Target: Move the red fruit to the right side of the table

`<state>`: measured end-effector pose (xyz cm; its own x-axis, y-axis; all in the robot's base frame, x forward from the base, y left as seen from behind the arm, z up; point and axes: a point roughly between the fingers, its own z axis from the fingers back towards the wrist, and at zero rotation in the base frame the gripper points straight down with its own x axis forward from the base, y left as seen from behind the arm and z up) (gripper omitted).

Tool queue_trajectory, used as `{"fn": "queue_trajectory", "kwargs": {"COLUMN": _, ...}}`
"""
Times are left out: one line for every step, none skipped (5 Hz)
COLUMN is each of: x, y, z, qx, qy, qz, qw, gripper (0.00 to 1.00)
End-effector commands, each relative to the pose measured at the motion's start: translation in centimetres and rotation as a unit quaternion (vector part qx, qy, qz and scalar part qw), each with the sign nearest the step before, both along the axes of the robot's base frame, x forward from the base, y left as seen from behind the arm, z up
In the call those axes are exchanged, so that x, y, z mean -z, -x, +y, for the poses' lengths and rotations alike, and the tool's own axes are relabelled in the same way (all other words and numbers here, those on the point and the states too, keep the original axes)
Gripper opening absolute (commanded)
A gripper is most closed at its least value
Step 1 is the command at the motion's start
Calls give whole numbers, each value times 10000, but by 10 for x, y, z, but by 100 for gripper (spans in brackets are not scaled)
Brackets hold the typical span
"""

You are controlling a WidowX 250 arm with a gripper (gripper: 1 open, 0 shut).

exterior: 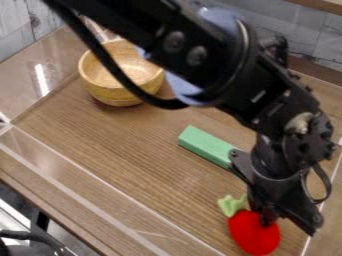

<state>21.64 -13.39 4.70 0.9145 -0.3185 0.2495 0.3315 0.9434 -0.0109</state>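
Note:
The red fruit (pixel 254 235) is a small round toy with a light green leaf, low over the brown wood-grain table (pixel 94 140) near the front right corner. My gripper (pixel 271 214) points steeply down from above and is shut on the red fruit's top; the black fingers cover part of it. The black arm reaches in from the upper left and hides much of the table's right side.
A wooden bowl (pixel 118 75) stands at the back left. A green rectangular block (pixel 210 146) lies just behind the fruit. Low clear acrylic walls (pixel 34 165) border the tabletop, and the right wall is close to the gripper.

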Motion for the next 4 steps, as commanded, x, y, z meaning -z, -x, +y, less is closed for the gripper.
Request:
{"fn": "queue_trajectory", "kwargs": {"x": -26, "y": -4, "z": 3, "qx": 202, "qy": 64, "qz": -306, "qw": 9993, "gripper": 0}}
{"fn": "queue_trajectory", "kwargs": {"x": -40, "y": 4, "z": 14, "qx": 191, "qy": 47, "qz": -414, "qw": 9989, "gripper": 0}}
{"fn": "queue_trajectory", "kwargs": {"x": -46, "y": 10, "z": 39, "qx": -4, "qy": 38, "qz": -423, "qw": 9991, "gripper": 0}}
{"fn": "queue_trajectory", "kwargs": {"x": -43, "y": -8, "z": 24, "qx": 24, "qy": 82, "qz": -443, "qw": 9990, "gripper": 0}}
